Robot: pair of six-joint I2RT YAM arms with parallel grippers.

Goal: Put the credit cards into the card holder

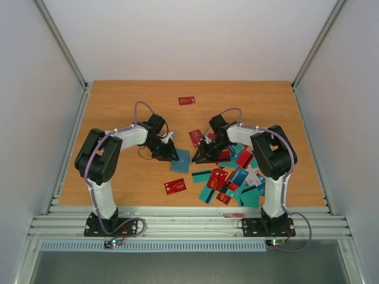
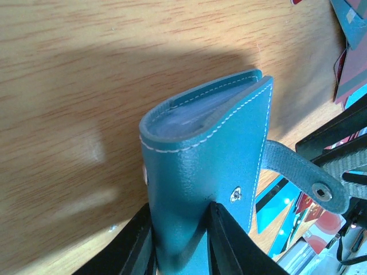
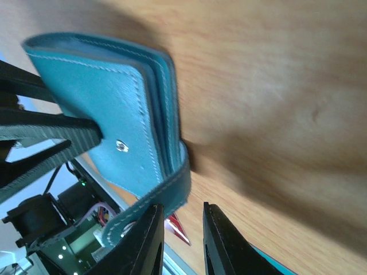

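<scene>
Judging the card holder (image 2: 206,166) light and floppy — left tool (image 2: 180,232) clamped on it — we would pinch its limp strap (image 3: 166,192) with the narrowly parted, empty right tool (image 3: 183,229)

We see the card holder (image 1: 180,160), a teal stitched wallet, folded nearly shut, its snap strap (image 2: 304,175) hanging loose, raised on edge over the counter (image 1: 118,106). The credit cards (image 1: 234,180), red, teal, blue and white, lie heaped just right of it; two red ones lie apart.
</scene>
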